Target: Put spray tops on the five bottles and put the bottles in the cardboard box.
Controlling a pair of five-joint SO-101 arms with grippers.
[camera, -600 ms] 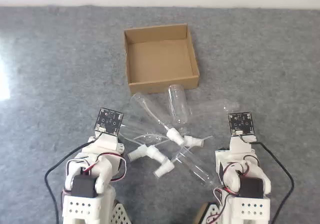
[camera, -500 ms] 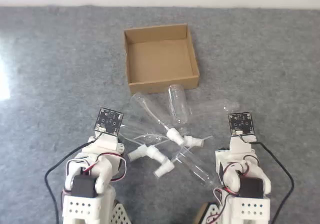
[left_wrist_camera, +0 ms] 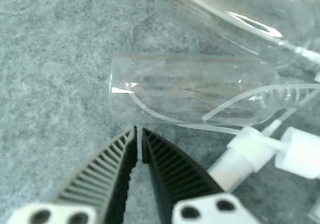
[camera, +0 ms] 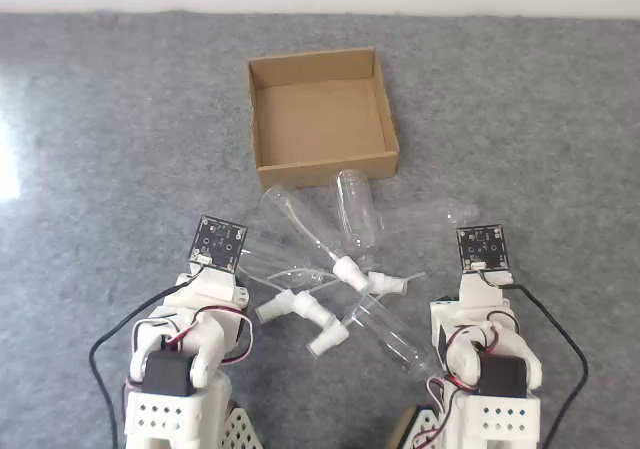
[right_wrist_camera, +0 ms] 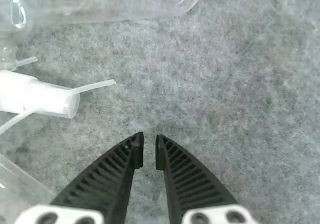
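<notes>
Several clear bottles lie in a loose heap on the grey mat in front of the cardboard box [camera: 320,117], among them one [camera: 355,207] just before the box and one [camera: 385,331] between the arms. White spray tops [camera: 318,309] lie loose among them. My left gripper [left_wrist_camera: 139,132] is shut and empty, its tips just short of a lying bottle [left_wrist_camera: 195,89], with a spray top [left_wrist_camera: 250,151] beside it. My right gripper [right_wrist_camera: 148,142] is slightly open and empty over bare mat, near a spray top [right_wrist_camera: 37,99] with its dip tube [right_wrist_camera: 92,87] and a bottle [right_wrist_camera: 105,2].
The box is open-topped and stands at the far middle of the mat [camera: 520,119]. The left arm [camera: 200,299] and right arm [camera: 480,319] sit at the near edge on either side of the heap. Grey mat stretches left and right of the box.
</notes>
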